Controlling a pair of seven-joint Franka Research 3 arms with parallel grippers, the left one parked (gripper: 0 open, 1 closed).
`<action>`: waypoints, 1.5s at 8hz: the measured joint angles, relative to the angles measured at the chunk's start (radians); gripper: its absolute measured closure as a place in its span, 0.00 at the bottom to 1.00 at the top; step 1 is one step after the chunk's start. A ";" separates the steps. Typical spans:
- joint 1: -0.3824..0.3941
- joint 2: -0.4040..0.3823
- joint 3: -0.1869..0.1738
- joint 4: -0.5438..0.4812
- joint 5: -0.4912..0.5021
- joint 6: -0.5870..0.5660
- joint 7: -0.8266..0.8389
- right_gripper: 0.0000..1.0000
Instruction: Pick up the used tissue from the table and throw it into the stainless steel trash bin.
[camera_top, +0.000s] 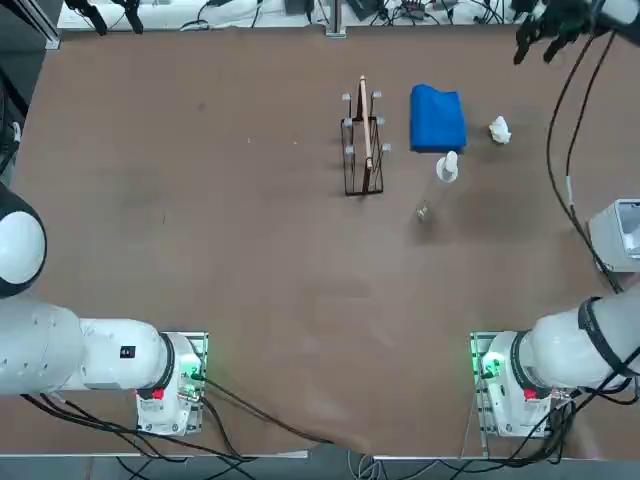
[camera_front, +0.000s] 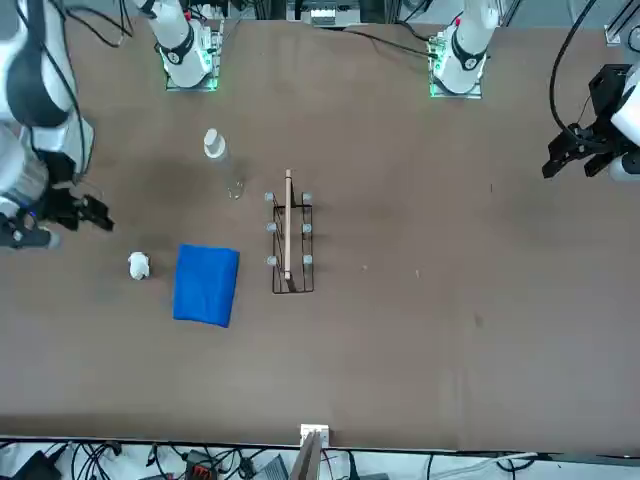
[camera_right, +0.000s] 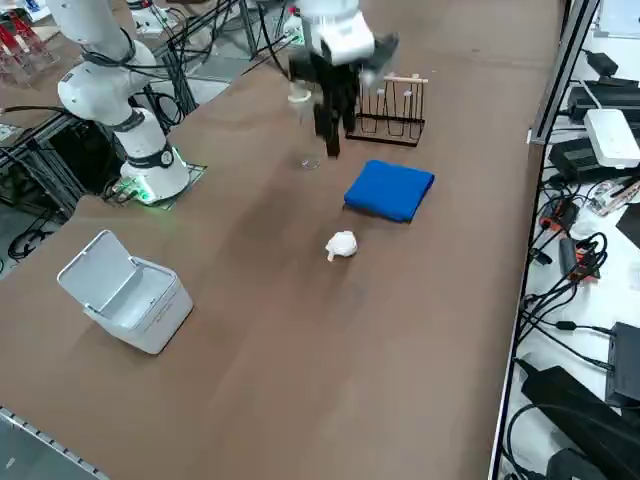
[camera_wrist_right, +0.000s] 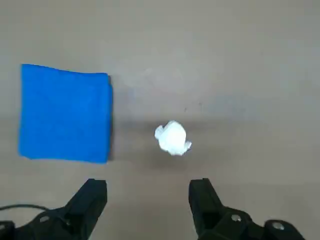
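White, crumpled and lumpy, the used paper tissue (camera_top: 500, 130) lies in the top view's upper right on the matte brown table (camera_top: 270, 270), the black two-finger right gripper (camera_top: 535, 57) beyond it near the upper-right corner. The pale grey, straight-sided bin (camera_top: 619, 235) sits at the right edge.

In the front view the wad is left of centre, beside the folded blue cloth (camera_front: 206, 285) and apart from it.

The right side view has it near the middle, the bin lower left with its lid raised. The wad should be feather-light, soft and easily squashed, hardly slippery.

In the right wrist view the fingers stand wide apart, holding nothing. I'd pinch its thick middle low and gently; the thin side tufts might tear or fold.
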 joint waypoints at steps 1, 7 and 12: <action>-0.004 0.030 0.000 -0.049 -0.008 0.084 -0.002 0.00; -0.034 0.238 0.000 -0.126 -0.018 0.272 -0.003 0.00; -0.045 0.331 0.000 -0.114 -0.020 0.357 -0.003 0.00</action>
